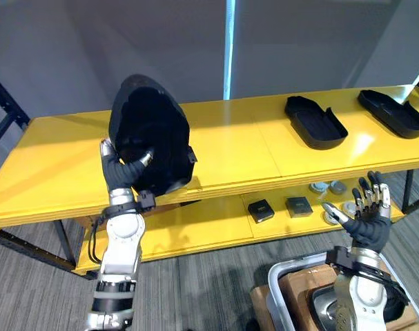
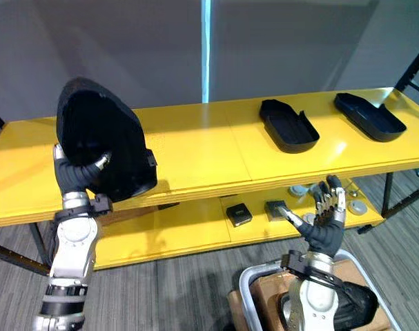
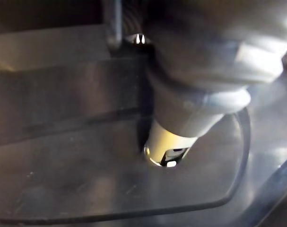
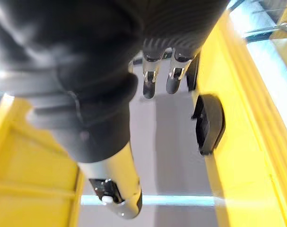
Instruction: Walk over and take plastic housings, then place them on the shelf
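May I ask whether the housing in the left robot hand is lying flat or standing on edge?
On edge: the left robot hand grips the housing tall at the shelf front.

Beyond the grey bin (image 1: 273, 279) lie small black boxes (image 1: 260, 209) and round grey discs (image 1: 338, 187); inside the bin, a brown carton (image 1: 290, 288).

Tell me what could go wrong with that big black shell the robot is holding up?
The black housing stands nearly upright in the left hand, pinched near its lower rim, so it might slip or swing. It hangs at the top shelf's front edge; let go there, it could tip off and fall. The right hand is open and lower down, probably too far away to catch it.
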### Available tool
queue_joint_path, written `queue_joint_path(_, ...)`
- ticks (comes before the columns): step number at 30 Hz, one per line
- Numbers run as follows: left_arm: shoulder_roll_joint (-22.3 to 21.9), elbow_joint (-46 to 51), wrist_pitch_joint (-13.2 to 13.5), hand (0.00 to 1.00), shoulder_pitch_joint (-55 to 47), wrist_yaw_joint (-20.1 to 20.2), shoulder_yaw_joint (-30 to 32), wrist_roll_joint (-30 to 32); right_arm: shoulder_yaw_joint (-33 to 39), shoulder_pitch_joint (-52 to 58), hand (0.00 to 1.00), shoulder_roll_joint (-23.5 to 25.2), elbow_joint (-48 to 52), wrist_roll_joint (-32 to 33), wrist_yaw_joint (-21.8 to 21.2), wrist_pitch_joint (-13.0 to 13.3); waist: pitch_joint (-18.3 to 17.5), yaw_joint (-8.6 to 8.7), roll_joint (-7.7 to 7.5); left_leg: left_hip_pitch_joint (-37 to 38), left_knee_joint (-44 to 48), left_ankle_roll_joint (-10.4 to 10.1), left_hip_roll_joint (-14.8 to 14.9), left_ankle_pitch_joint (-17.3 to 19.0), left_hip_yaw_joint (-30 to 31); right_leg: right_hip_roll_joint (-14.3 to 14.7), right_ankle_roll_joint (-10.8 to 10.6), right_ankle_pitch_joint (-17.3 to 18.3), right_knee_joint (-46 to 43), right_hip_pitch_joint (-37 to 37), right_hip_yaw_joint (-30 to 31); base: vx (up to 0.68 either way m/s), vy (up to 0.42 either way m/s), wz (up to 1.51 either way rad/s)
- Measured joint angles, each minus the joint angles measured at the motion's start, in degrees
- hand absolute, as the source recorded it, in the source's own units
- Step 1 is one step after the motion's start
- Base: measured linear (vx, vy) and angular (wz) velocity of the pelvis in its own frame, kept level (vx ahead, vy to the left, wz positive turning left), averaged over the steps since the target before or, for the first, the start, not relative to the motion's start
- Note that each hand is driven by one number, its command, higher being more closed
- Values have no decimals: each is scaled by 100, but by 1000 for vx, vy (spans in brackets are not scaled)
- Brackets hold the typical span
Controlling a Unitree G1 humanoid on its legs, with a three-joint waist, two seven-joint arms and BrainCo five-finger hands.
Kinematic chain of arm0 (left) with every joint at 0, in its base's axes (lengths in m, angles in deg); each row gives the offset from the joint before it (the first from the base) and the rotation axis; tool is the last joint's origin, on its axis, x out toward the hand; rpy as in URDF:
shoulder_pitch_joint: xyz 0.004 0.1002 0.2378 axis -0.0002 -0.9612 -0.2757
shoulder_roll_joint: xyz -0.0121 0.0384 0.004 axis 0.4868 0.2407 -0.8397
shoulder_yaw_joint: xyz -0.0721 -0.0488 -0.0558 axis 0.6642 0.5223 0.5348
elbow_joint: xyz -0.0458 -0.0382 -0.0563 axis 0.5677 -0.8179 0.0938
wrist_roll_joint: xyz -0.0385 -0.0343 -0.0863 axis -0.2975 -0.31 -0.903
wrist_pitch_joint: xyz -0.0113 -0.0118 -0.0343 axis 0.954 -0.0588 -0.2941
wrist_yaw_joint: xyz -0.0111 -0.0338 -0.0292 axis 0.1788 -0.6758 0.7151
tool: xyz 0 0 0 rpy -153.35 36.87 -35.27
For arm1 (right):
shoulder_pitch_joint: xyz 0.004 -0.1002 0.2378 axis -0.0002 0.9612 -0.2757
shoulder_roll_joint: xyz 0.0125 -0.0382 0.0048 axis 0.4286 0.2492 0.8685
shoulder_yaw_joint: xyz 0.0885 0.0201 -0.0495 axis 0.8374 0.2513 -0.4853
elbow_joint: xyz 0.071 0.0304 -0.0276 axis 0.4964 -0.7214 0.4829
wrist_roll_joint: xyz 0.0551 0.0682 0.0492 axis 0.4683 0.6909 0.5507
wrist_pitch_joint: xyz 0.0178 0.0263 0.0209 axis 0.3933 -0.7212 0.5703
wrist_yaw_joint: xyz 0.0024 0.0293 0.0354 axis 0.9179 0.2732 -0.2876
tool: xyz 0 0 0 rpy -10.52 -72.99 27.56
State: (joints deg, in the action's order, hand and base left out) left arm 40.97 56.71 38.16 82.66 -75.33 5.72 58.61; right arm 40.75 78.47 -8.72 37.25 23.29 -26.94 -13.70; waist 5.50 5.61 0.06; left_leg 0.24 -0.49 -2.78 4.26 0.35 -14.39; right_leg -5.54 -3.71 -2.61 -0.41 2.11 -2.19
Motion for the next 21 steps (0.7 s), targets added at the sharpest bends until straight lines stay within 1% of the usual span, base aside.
queue_joint_path(1,108,-146,-13,100,126,44,-3,-94,-2,59,0,9,0,0,-54,0,-1,20,2,21,-35,8,0,-6,-27,4,0,0,10,0,19,-16,7,-26)
queue_joint_path(2,314,-482,-17,100,435,163,-39,-364,-15,172,0,20,-1,0,-111,0,1,74,5,51,-101,22,0,-24,-77,16,0,0,10,20,41,-13,3,-18)
queue_joint_path(3,566,-870,-20,100,806,306,-80,-745,-73,255,0,20,-7,1,-158,-1,1,132,4,53,-177,0,0,-70,-127,32,4,-4,8,83,91,-15,-1,-17)
queue_joint_path(4,709,-1070,-21,100,994,369,-104,-957,-119,282,0,20,-11,1,-179,-1,2,162,5,45,-215,4,-1,-96,-159,40,8,-12,8,128,121,-15,1,-23)
queue_joint_path(5,1017,-1487,-38,100,1411,464,-269,-1388,-225,350,0,24,-30,1,-208,-2,4,189,8,-2,-260,-12,-1,-140,-209,55,16,-36,10,220,175,-6,-2,-16)
queue_joint_path(6,1158,-1713,-62,100,1654,530,-390,-1624,-286,410,0,23,-36,1,-216,-3,7,203,10,-34,-278,-5,-3,-160,-212,59,21,-46,11,267,178,15,-5,-11)
queue_joint_path(8,1648,-2490,-74,100,2498,748,-902,-2533,-608,543,0,25,-105,-8,-276,-57,55,301,15,-81,-369,-20,-13,-243,-229,61,26,-57,11,381,206,29,-6,-4)
queue_joint_path(9,1754,-2669,-74,100,2699,778,-1060,-2740,-690,576,0,20,-106,-8,-302,-74,66,310,20,-106,-371,-24,-15,-247,-251,61,27,-58,18,416,245,24,7,-14)
queue_joint_path(11,2076,-3357,-84,100,3380,939,-1686,-3384,-1043,662,0,-11,-125,-6,-343,-135,226,331,38,-142,-370,-23,-27,-249,-298,55,28,-76,38,475,314,16,9,-13)
queue_joint_path(13,2181,-3769,-125,100,3731,1074,-2012,-3764,-1295,695,0,-46,-214,-6,-374,-144,300,340,43,-189,-369,-23,-29,-249,-305,53,29,-116,119,495,328,9,2,-4)
queue_joint_path(14,2267,-4096,-163,100,4008,1162,-2295,-3980,-1482,705,0,-93,-314,-7,-409,-176,339,340,50,-266,-365,-26,-28,-255,-305,56,31,-125,121,579,331,18,-4,-5)
queue_joint_path(15,2412,-4427,-237,100,4277,1279,-2563,-4234,-1673,701,0,-135,-359,-7,-472,-244,465,345,49,-308,-365,-33,-26,-272,-316,59,36,-136,122,629,343,13,-8,-4)
queue_joint_path(16,2477,-4539,-285,100,4353,1334,-2642,-4324,-1746,703,0,-150,-361,-7,-493,-262,521,349,51,-308,-364,-34,-25,-274,-337,61,37,-137,122,635,352,10,-8,-8)
queue_joint_path(19,2851,-4952,-417,100,4673,1519,-3024,-4640,-2035,714,0,-208,-366,-10,-574,-303,657,360,53,-421,-349,-34,-20,-275,-440,74,48,-144,106,795,447,14,0,-13)
queue_joint_path(21,3091,-5189,-495,100,5062,1630,-3298,-4661,-2171,722,0,-209,-370,-11,-602,-333,755,397,40,-501,-339,-34,-21,-276,-440,72,51,-148,103,868,456,12,3,-2)
